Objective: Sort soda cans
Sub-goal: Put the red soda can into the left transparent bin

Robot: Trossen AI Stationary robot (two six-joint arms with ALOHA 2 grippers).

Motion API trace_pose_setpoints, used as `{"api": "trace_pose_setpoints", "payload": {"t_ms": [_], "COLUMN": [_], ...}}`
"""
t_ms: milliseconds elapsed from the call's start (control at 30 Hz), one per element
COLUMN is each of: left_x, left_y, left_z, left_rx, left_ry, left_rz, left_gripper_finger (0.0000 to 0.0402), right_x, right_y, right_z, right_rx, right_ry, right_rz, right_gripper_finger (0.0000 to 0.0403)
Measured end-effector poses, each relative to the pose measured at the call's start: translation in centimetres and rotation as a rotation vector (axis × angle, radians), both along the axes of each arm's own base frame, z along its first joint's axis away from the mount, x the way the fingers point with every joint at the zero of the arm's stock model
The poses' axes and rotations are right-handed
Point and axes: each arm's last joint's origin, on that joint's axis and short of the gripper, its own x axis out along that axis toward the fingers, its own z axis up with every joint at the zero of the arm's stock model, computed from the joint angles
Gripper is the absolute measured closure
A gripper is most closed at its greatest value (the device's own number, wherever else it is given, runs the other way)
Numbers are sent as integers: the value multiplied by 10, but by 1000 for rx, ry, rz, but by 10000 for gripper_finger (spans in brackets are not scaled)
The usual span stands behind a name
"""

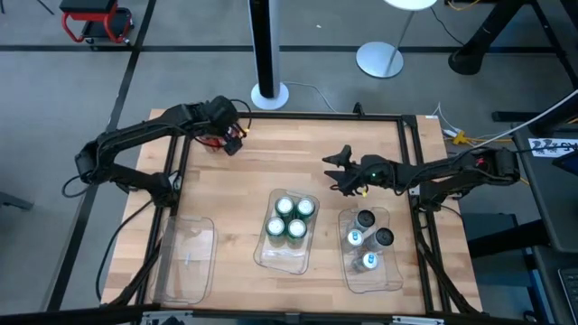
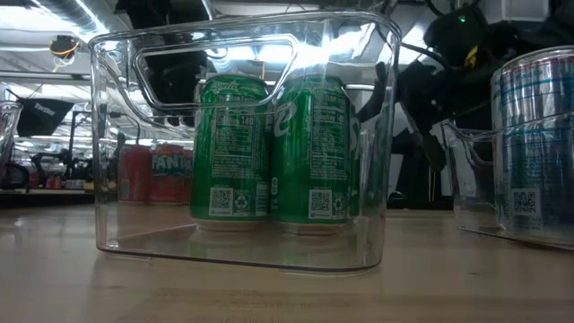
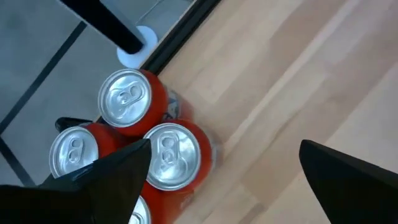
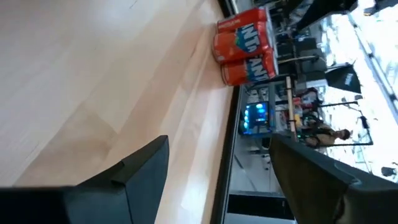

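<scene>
Left gripper [image 1: 233, 137] sits upper left of the high view, directly over the upright red metal soda cans with silver tops [image 3: 127, 102]. Fingers spread wide, nothing held; one finger [image 3: 115, 177] overlaps the cluster. Can axes are vertical, but the approach looks tilted off straight down. The black table frame rail [image 3: 180, 34] runs just beside the cans; open wood lies the other way. Empty clear plastic tray [image 1: 185, 257] is lower left. Right gripper [image 1: 339, 170] waits mid-table, parted, empty, farther off.
</scene>
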Motion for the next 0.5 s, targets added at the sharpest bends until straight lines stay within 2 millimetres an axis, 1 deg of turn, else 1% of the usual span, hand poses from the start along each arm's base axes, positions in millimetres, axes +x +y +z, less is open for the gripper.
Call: {"api": "trace_pose_setpoints", "payload": {"t_ms": [100, 300, 400, 500], "left_x": [0, -7, -10, -11], "left_y": [7, 29, 34, 34], "left_z": [-4, -15, -16, -16], "left_rx": [-8, -34, -35, -37], "left_ry": [18, 52, 45, 41], "left_rz": [21, 118, 156, 167], "left_gripper_finger": [3, 3, 3, 3], "right_x": [-5, -7, -7, -7], "right_y": [1, 2, 2, 2], "right_z": [-5, -7, -7, -8], "right_rx": [-1, -9, -22, -24], "right_ry": [-22, -40, -34, -30], "right_rz": [2, 19, 24, 25], "right_gripper_finger": [125, 125, 125, 125]}}
